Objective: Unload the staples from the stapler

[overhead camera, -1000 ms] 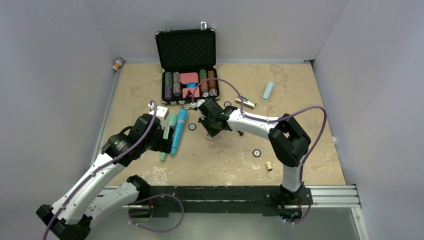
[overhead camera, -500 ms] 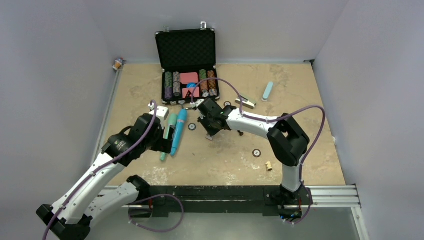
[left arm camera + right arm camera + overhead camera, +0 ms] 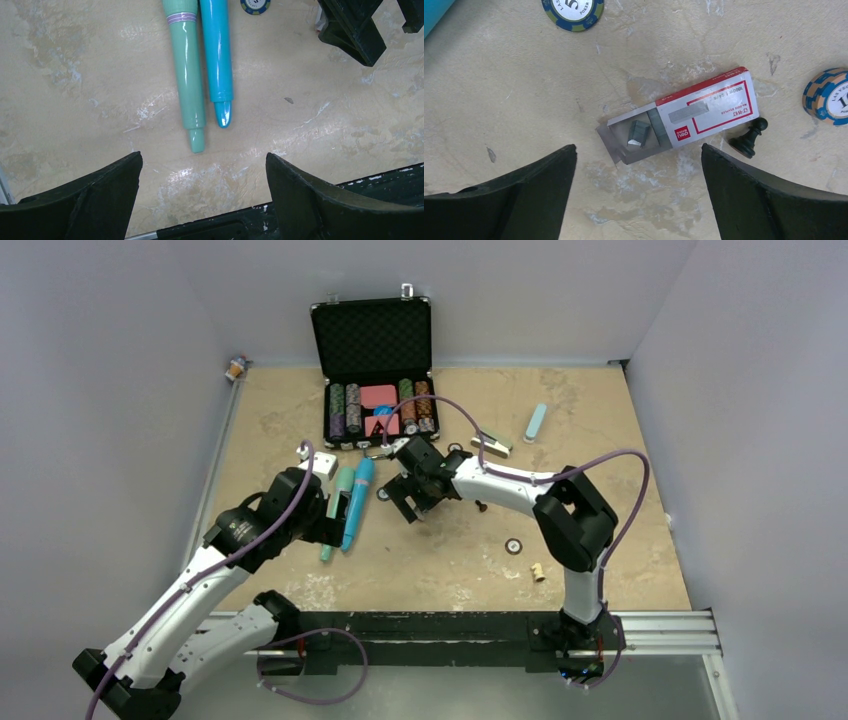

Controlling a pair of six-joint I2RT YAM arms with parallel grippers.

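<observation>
A short grey strip of staples [image 3: 639, 134] lies tipped in the open tray of a white and red staple box [image 3: 704, 107] on the table. My right gripper [image 3: 638, 146] hovers just above the tray, jaws open wide and empty; from above, the right gripper [image 3: 410, 502] is mid-table. The left gripper [image 3: 204, 154] is open too, with nothing in it, below the tips of a green tube [image 3: 189, 85] and a blue tube [image 3: 218, 60]. I cannot tell which item is the stapler; a pale blue oblong [image 3: 536, 422] and a small olive piece [image 3: 492, 444] lie at the back right.
An open black poker case [image 3: 380, 405] with chips stands at the back. Loose chips [image 3: 572, 10] [image 3: 829, 96] and a black chess pawn [image 3: 749, 137] lie round the box. A chip [image 3: 513, 546] and a cream chess piece sit to the right.
The right gripper's jaws have gone from shut to wide open, and its head has shifted slightly left. The left arm has not moved.
</observation>
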